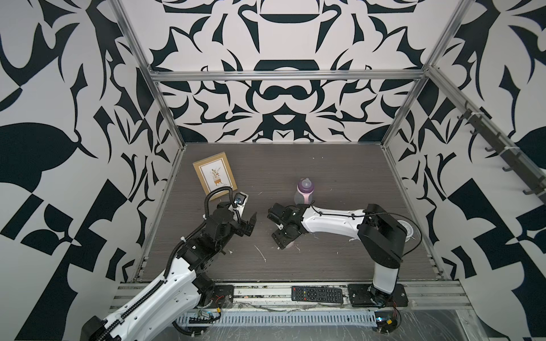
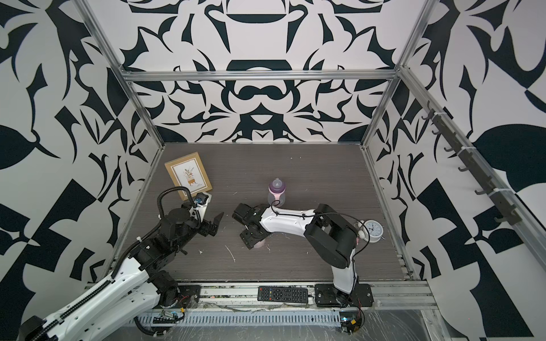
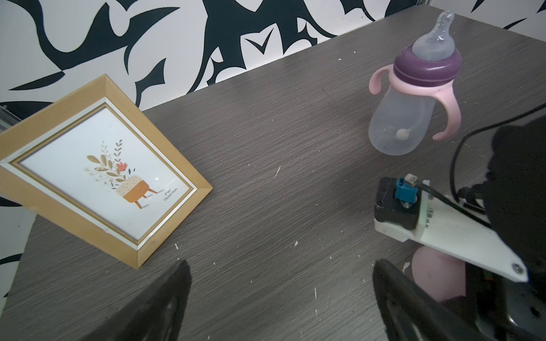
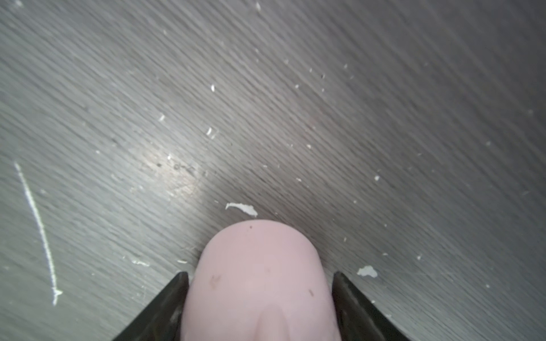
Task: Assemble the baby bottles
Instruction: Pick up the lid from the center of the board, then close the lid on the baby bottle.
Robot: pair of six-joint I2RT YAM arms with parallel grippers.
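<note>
Low centre of the right wrist view, right claw (image 4: 259,274): its two black jaws stand on either side of the pink dome cap (image 4: 260,248), close against its flanks. Whether they already press on it I cannot tell.
Cap: its rounded end pokes out past the jaw tips, over the tabletop (image 4: 384,88). In a top view only a pink sliver shows under the claw, below frame centre.
Left claw (image 3: 280,307): jaws wide apart and empty, at the bottom edge of the left wrist view.
Bottle (image 1: 304,193): upright near frame centre in both top views, above and right of the cap and apart from it. Its handled ring (image 3: 449,103), purple collar (image 3: 425,68) and nipple (image 3: 437,35) look already fitted.
Step in hand: probably securing the cap to carry it onto the nipple.
Doing it well: squeeze evenly on the widest part so the smooth dome does not squirt out. Lift straight, then lower it centred and level over the nipple.
Risk: the light bottle may tip under an off-centre push, so the left claw could steady it.
Bystander: picture frame (image 3: 103,171), at left of the left wrist view, well apart from the bottle.
</note>
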